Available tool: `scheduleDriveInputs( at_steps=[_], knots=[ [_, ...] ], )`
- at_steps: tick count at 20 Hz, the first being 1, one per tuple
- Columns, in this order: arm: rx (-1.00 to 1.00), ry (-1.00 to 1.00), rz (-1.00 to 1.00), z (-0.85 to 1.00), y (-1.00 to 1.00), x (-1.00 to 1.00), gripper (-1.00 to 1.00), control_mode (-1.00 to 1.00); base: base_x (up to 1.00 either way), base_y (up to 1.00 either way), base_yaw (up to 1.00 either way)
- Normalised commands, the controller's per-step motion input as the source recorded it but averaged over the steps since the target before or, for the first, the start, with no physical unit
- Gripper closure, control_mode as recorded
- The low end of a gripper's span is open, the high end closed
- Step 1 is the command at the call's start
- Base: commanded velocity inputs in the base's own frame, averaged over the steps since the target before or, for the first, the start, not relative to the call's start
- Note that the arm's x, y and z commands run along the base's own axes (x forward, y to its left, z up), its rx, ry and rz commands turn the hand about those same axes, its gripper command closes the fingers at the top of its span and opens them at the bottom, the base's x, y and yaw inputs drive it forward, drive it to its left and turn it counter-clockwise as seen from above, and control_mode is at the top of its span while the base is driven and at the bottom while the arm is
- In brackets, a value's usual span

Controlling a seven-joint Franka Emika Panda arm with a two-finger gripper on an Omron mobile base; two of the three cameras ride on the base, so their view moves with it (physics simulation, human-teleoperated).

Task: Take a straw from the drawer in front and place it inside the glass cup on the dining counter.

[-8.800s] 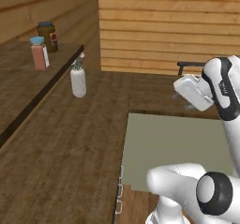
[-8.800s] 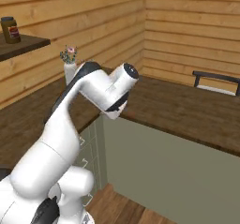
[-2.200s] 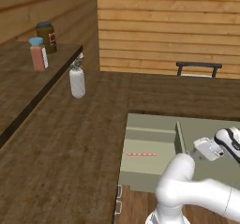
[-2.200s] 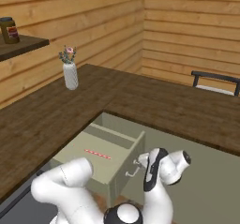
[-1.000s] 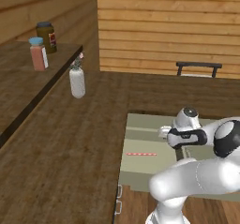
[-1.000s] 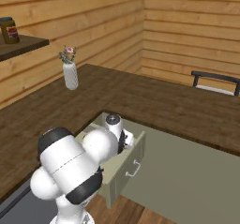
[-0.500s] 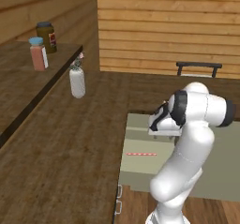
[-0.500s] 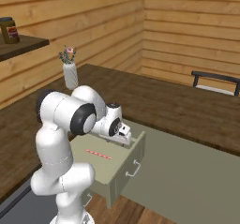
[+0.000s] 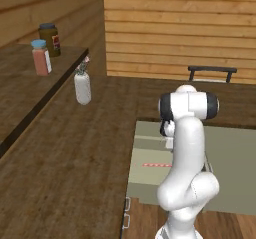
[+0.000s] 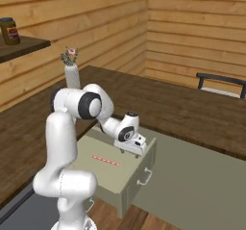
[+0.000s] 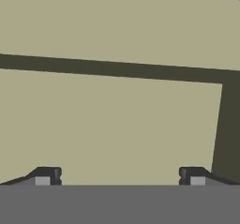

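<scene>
1. Left base view: the drawer [image 9: 150,183] stands pulled out, and the straw [image 9: 156,165] lies flat on its pale floor, partly behind the arm. You are still pushing the drawer further open, I think. On the shelf stand two jars [image 9: 45,48]; their labels are too small to read.
2. Right base view: the tool [image 10: 136,147] hangs over the front end of the drawer, beside the straw [image 10: 106,160], not touching it. Next you must bring it above the straw and lower it.
3. Hand view: the fingertips [image 11: 46,176] stand wide apart, holding nothing, over the bare drawer floor.
</scene>
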Motion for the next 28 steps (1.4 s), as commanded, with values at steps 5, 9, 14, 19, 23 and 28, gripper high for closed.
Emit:
scheduleDriveInputs(
  at_steps=[5, 9, 14, 19, 23, 28],
  knots=[
    [-0.09, 0.00, -0.14, -0.16, -0.99, -0.27, -1.00, -1.00, 0.00, 0.00, 0.00],
    [-0.14, -0.11, -0.13, 0.19, -0.68, -0.61, -1.00, -1.00, 0.00, 0.00, 0.00],
    [-0.10, -0.19, 0.05, 0.66, 0.41, -0.91, -1.00, -1.00, 0.00, 0.00, 0.00],
    [-0.14, -0.07, 0.30, 0.42, 0.84, -0.60, -1.00, -1.00, 0.00, 0.00, 0.00],
    [-0.09, 0.00, 0.47, 0.22, 0.80, 0.12, -1.00, -1.00, 0.00, 0.00, 0.00],
    [-0.04, 0.06, 0.45, 0.03, 0.36, 0.44, -1.00, -1.00, 0.00, 0.00, 0.00]
  ],
)
